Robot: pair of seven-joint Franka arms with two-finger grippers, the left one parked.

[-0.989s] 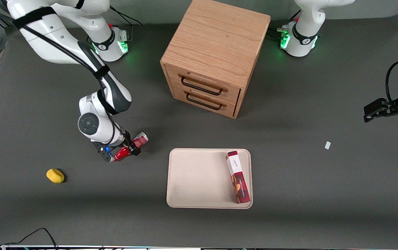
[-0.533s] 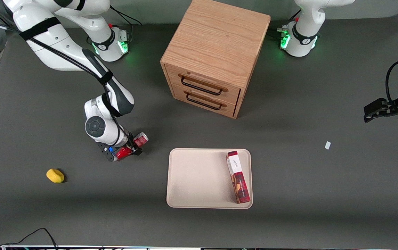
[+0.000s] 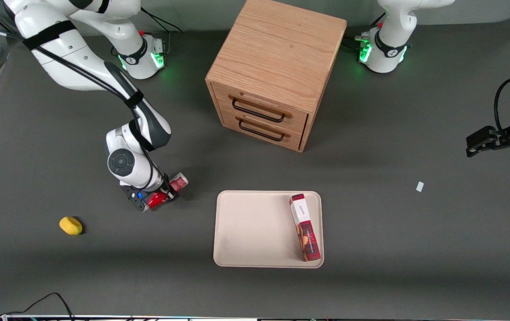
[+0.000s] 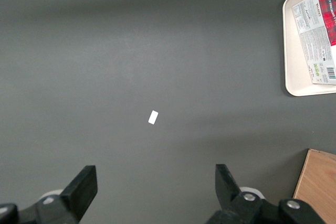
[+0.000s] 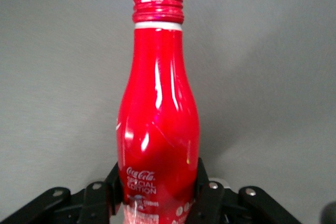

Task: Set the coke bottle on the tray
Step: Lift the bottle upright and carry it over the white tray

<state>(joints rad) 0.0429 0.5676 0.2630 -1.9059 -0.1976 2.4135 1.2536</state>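
Observation:
The coke bottle point(image 3: 177, 182) is a slim red bottle lying on its side on the dark table, toward the working arm's end. In the right wrist view the bottle point(image 5: 157, 114) fills the middle, red cap pointing away from the wrist. My gripper point(image 3: 165, 192) sits over it. In the wrist view the gripper point(image 5: 157, 179) has its black fingers point(image 5: 112, 183) pressed against both sides of the bottle's body. The cream-beige tray point(image 3: 246, 227) lies beside the bottle, toward the table's middle and slightly nearer the front camera.
A red-and-white cookie box point(image 3: 305, 227) lies on the tray along its edge toward the parked arm. A wooden two-drawer cabinet point(image 3: 272, 71) stands farther from the camera than the tray. A yellow lump point(image 3: 71, 225) lies near the gripper. A white scrap point(image 3: 420, 187) lies toward the parked arm's end.
The wrist has come down over the bottle, covering more of its neck end. The bottle's silvery base has shifted slightly nearer the camera.

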